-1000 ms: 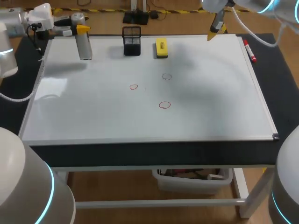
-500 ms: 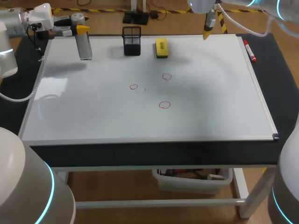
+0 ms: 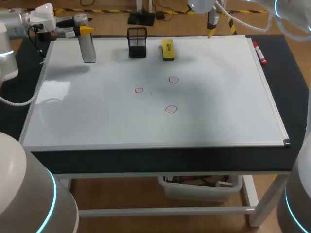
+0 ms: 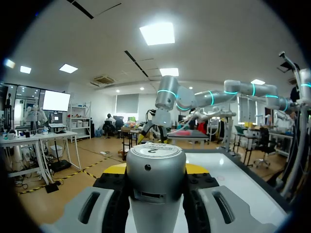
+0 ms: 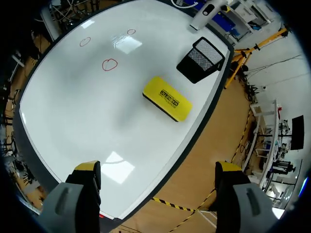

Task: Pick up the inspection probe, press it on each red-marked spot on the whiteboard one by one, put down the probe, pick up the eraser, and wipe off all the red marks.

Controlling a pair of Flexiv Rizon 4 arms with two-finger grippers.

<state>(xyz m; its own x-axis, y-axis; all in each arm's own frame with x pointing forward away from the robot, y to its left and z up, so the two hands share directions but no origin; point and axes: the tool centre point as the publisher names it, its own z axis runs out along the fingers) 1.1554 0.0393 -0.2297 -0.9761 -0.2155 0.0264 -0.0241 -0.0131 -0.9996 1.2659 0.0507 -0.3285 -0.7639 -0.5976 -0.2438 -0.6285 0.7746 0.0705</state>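
The white rectangular whiteboard (image 3: 218, 107) lies flat on the black-topped bench (image 3: 146, 160) and covers most of its surface.

The silver-grey cylindrical inspection probe (image 3: 88, 48) is held upright in the air above the far left corner of the whiteboard. The left gripper (image 3: 83, 30) comes in level from the left side and is clenched on the upper part of the inspection probe. In the left wrist view, the rounded metal head of the probe sits between the two fingers, with one finger against each side.

Three hand-drawn red rings sit near the middle of the whiteboard: the left red ring (image 3: 139, 90), the far red ring (image 3: 174, 79) and the near red ring (image 3: 171, 109). All three are unwiped.

The yellow block-shaped eraser (image 3: 168, 50) lies flat near the far edge of the whiteboard. It is to the right of the black wire-mesh pen holder (image 3: 137, 42) and does not touch it.

The right gripper (image 5: 157, 167) hangs above the far edge of the whiteboard, to the right of the eraser. It is released: its fingers are spread wide with nothing between them. In the right wrist view, the eraser lies ahead of the right gripper, and the pen holder stands beyond the eraser.

A red marker pen (image 3: 259, 53) lies along the right edge of the whiteboard, well apart from the eraser.
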